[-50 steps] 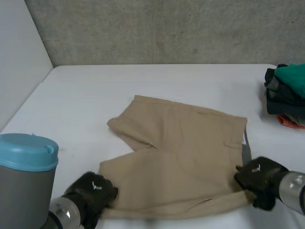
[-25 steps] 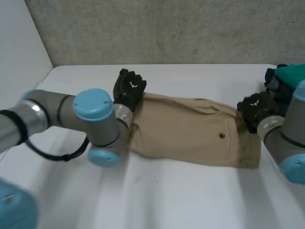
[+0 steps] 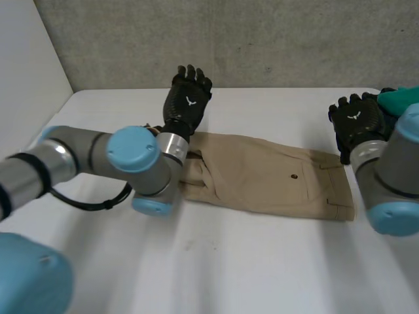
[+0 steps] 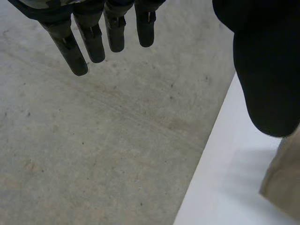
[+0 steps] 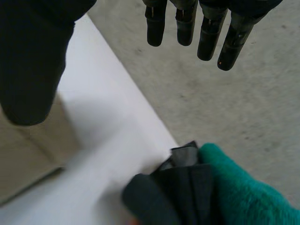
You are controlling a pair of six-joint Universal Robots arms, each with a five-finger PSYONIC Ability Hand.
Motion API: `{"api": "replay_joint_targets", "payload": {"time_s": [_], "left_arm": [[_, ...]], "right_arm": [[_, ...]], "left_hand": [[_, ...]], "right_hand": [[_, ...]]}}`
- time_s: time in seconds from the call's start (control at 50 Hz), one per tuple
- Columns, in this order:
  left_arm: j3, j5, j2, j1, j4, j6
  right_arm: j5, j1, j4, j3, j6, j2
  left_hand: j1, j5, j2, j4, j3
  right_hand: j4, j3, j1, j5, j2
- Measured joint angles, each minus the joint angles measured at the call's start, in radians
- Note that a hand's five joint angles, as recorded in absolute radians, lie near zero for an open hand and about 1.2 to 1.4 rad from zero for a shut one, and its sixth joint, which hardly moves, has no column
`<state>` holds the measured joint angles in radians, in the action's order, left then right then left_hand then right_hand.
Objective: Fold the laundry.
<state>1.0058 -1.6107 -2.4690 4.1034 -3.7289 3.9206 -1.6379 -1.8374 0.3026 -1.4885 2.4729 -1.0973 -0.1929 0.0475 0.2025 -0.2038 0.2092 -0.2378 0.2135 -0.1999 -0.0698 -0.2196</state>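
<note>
Now left hand (image 3: 186,104) and right hand (image 3: 357,121) hover splayed, empty — beyond tan shorts (image 3: 262,176).

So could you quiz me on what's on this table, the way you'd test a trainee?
1. True or false: the left hand is gripping the tan shorts.
2. Which colour is the top garment of the pile of clothes near the right hand? A red, B green, C white.
3. Fill in: both hands have their fingers ____.

Key: 1 false, its straight fingers hold nothing; 2 B; 3 open.
</note>
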Motion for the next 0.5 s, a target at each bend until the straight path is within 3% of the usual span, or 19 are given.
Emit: {"api": "replay_joint_targets", "payload": {"time_s": [0.2, 0.34, 0.5], "left_arm": [[0.339, 0.003, 0.249, 0.032, 0.095, -0.222], [0.411, 0.008, 0.289, 0.067, 0.2, -0.315], [0.393, 0.01, 0.229, 0.083, 0.212, -0.325]], "right_arm": [[0.198, 0.084, -0.333, -0.184, 0.166, -0.135], [0.273, 0.127, -0.297, -0.268, 0.193, -0.125], [0.276, 0.14, -0.187, -0.28, 0.186, -0.072]], "left_hand": [[0.0, 0.0, 0.0, 0.0, 0.0], [-0.002, 0.0, 0.0, 0.0, 0.0], [-0.105, 0.079, 0.095, -0.096, 0.087]], "right_hand": [[0.0, 0.001, 0.0, 0.004, 0.0], [-0.003, 0.018, -0.003, 0.0, -0.003], [-0.119, 0.145, -0.11, -0.109, -0.129]]}}
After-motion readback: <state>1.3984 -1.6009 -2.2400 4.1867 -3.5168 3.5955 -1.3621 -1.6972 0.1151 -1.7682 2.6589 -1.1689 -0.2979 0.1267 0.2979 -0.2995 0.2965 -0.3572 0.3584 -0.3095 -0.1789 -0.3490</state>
